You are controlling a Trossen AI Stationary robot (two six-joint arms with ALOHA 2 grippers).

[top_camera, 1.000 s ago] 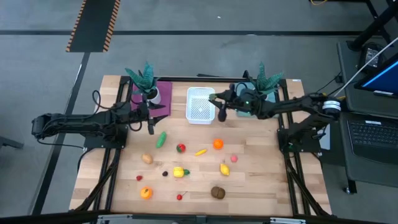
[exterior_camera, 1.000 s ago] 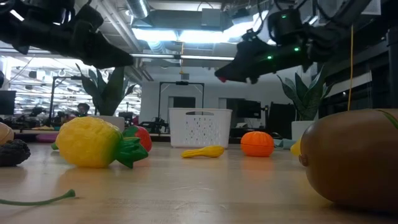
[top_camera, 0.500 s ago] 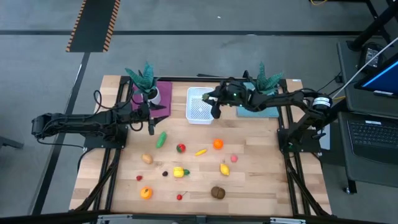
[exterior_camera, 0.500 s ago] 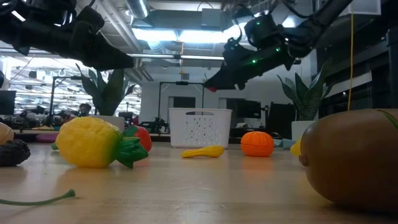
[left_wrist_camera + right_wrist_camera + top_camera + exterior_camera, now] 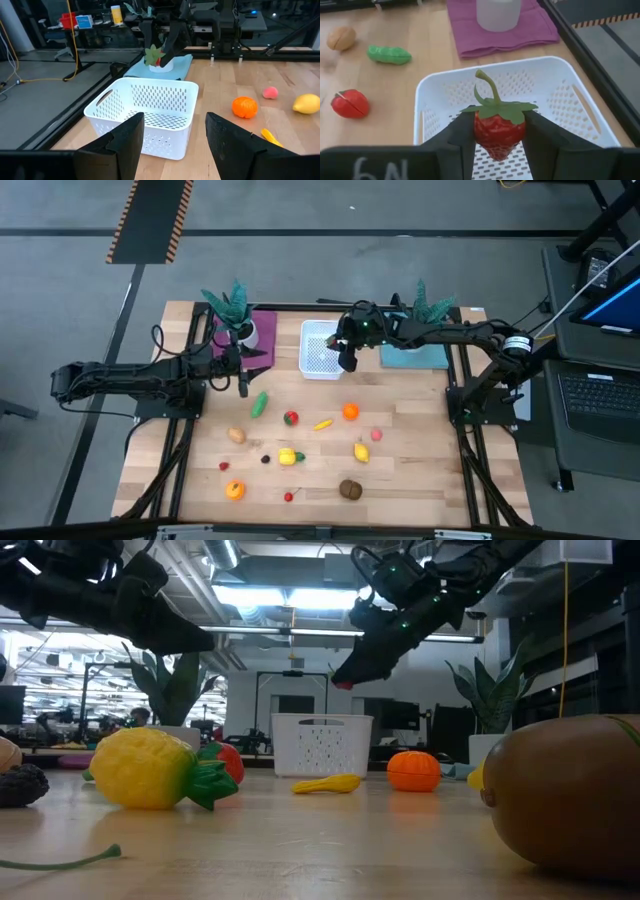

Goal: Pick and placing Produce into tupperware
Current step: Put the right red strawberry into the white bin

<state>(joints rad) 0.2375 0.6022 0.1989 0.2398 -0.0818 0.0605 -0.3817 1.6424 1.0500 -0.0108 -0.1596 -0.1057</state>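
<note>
My right gripper [image 5: 343, 352] is shut on a red toy strawberry [image 5: 499, 131] and hangs over the right part of the white tub [image 5: 320, 348], above its rim [image 5: 322, 720]. The tub stands on the table at the far middle. My left gripper [image 5: 243, 383] is open, raised left of the tub beside the purple mat [image 5: 262, 330]. Its wrist view looks at the tub [image 5: 145, 115] and the strawberry [image 5: 154, 55] beyond it. The other produce lies on the wood nearer: a green cucumber [image 5: 260, 403], an orange [image 5: 350, 411], a lemon [image 5: 361, 451] and a kiwi [image 5: 350, 489]. My right gripper pinches the strawberry by its red body [image 5: 490, 137], one finger [image 5: 457, 137] on each side. The fingers slant down from the table's right side. The green leaf cap and stem [image 5: 492, 97] stick out past the fingers. The strawberry is lifted clear above the tub's floor.
Two teal spiky plants in white pots stand at the far edge, one on the purple mat [image 5: 238, 315] and one on the teal mat [image 5: 425, 310]. Open wood lies between the tub and the scattered produce [image 5: 300, 380]. A potato [image 5: 236, 435] and a red piece [image 5: 291, 418] lie nearby.
My right gripper has carried the strawberry toward the table's left, from beside the tub's right wall to over the tub. My left arm has kept still.
</note>
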